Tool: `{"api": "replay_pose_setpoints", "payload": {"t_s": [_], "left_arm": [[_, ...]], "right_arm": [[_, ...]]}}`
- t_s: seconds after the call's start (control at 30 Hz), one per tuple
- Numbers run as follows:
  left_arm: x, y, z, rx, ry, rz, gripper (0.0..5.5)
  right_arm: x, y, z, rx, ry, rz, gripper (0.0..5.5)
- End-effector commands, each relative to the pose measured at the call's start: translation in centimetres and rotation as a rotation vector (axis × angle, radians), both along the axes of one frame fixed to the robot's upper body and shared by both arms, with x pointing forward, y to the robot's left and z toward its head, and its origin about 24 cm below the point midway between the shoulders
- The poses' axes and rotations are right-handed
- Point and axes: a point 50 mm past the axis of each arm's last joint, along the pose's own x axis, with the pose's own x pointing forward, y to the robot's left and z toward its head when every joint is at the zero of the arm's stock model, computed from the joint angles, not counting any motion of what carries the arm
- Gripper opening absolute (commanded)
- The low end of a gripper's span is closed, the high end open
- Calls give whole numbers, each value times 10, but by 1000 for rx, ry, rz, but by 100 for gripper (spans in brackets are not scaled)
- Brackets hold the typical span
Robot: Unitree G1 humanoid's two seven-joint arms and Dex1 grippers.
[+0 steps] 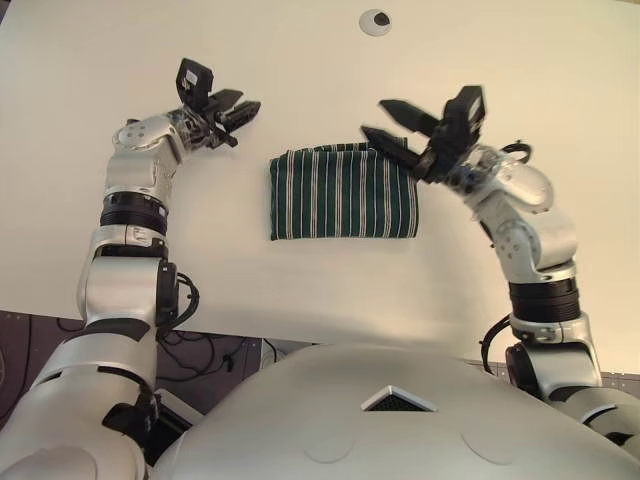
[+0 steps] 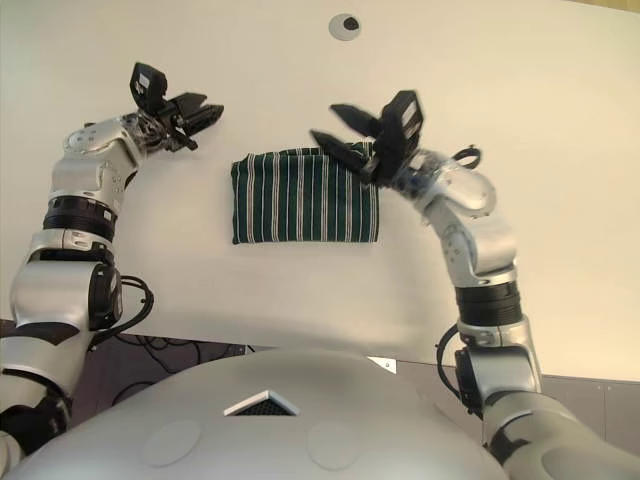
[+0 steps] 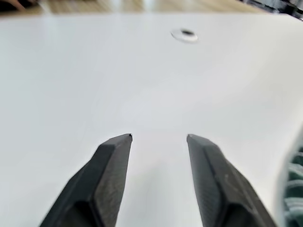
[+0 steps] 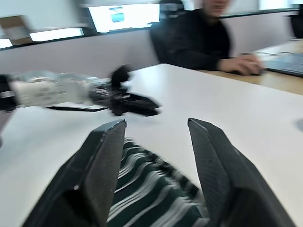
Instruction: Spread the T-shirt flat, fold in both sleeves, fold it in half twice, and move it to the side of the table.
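Note:
The T-shirt [image 1: 342,193], dark green with white stripes, lies folded into a compact rectangle in the middle of the white table [image 1: 300,60]. My right gripper [image 1: 384,119] hangs open just above the shirt's far right corner, with nothing between its fingers. In the right wrist view the striped cloth [image 4: 154,198] lies below the spread fingers [image 4: 102,170]. My left gripper [image 1: 240,108] is open to the left of the shirt, apart from it, above bare table. The shirt's edge [image 3: 296,189] shows at the side of the left wrist view.
A round cable grommet [image 1: 376,21] sits in the tabletop beyond the shirt. Bare table surface [image 2: 560,120] stretches to both sides. Cables [image 1: 200,350] hang below the table's near edge.

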Motion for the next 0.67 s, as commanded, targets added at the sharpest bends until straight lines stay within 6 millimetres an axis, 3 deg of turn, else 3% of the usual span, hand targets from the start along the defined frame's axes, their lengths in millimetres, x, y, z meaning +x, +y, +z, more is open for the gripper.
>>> {"api": "replay_pose_setpoints", "payload": {"t_s": [0.03, 0.1, 0.13, 0.2, 0.33, 0.5, 0.6, 0.67], "left_arm": [[23, -34, 23, -177, -190, 163, 209], [27, -57, 26, -234, -222, 175, 209], [28, -69, 28, -249, -238, 160, 209], [28, -85, 31, -247, -274, 135, 209], [27, -84, 32, -229, -310, 153, 209], [28, -84, 36, -214, -357, 199, 209], [29, -80, 42, -194, -423, 262, 209], [31, -77, 43, -152, -448, 320, 209]], "right_arm": [[7, -14, -85, -495, 149, -104, 240], [40, -42, -100, -647, 109, -386, 240], [59, -60, -96, -657, 95, -572, 240], [91, -90, -70, -511, 103, -919, 240], [118, -120, -37, -331, 95, -1218, 240], [122, -114, 0, -41, -207, -1232, 240], [110, -106, 5, 69, -316, -1249, 240], [100, -90, -1, 97, -330, -1231, 240]]}}
